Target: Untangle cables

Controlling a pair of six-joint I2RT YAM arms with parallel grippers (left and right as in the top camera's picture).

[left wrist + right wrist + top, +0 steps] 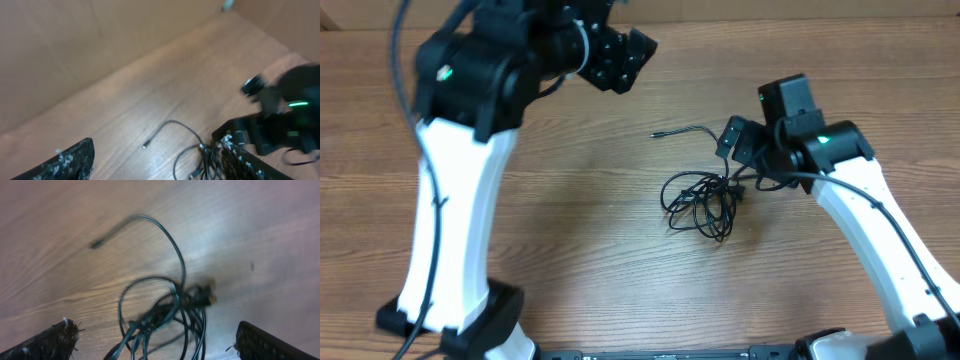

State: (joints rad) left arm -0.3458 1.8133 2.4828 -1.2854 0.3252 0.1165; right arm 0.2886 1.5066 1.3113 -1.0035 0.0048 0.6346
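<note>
Right of centre on the table [570,250], light, floppy cables [705,200] lie tangled just beside the right gripper [740,150], jaws spread and empty, as on the left gripper [625,55], and the loose end [670,131] at upper left looks easiest to pinch.

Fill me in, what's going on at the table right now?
The tangle of thin black cables lies loose on the wooden table, one plug end trailing out. The right gripper hovers close by it with jaws open, holding nothing. The left gripper is raised farther off, jaws open too. Nothing looks untangled yet.
</note>
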